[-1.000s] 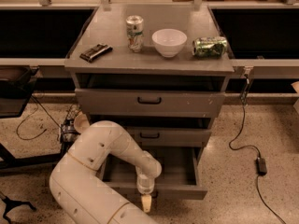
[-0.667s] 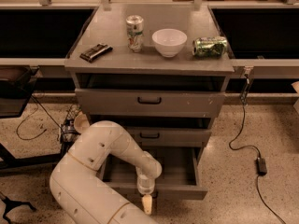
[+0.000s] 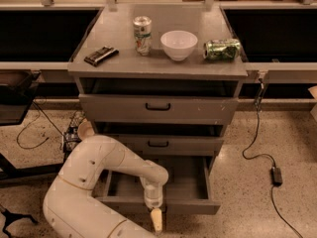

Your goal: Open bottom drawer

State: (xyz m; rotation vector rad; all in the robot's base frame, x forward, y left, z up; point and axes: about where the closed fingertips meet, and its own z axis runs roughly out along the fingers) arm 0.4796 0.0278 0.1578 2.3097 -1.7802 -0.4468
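Pulled out toward the front, lowest of three in the bench point(image 3: 124, 66): bottom drawer point(image 3: 190, 206). Runs long from left to right, open top facing up. Looks grey and plain, with a flat front. Hangs at the middle of that front, pointing down at a slant: hand point(image 3: 156, 221), on a fat white arm point(image 3: 99, 172) bent in from the left. Cannot tell if apart, together or clamped.

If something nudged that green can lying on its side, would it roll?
Probably: the green can lies on its side near the cabinet edge. It looks dented, so likely light. The gripper is down at the bottom drawer front.
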